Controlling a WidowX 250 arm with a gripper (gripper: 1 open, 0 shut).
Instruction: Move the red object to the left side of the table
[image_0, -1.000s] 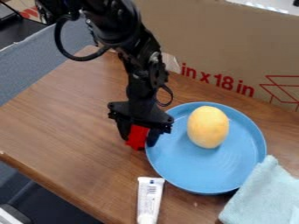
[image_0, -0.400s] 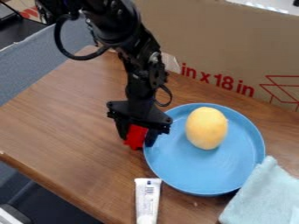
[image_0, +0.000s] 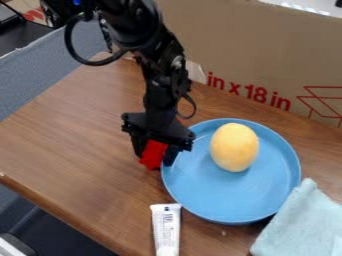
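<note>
- The black gripper (image_0: 158, 150) points down at the wooden table (image_0: 67, 150), its jaws spread around the red object (image_0: 156, 153), which sits between them low at the tabletop
- The red object is just beside the left rim of the blue plate (image_0: 227, 195)
- A yellow-orange fruit (image_0: 235, 147) rests on the plate
- A white tube (image_0: 164, 229) lies near the front edge
- A light blue cloth (image_0: 305, 225) overlaps the plate's right side
- A cardboard box (image_0: 267, 60) stands behind

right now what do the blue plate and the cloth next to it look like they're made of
Blue plate: likely plastic or glazed ceramic, smooth with a soft sheen and an even colour. Cloth: soft woven fabric, light blue-green, matte with a fuzzy towel-like texture and rumpled edges.
</note>
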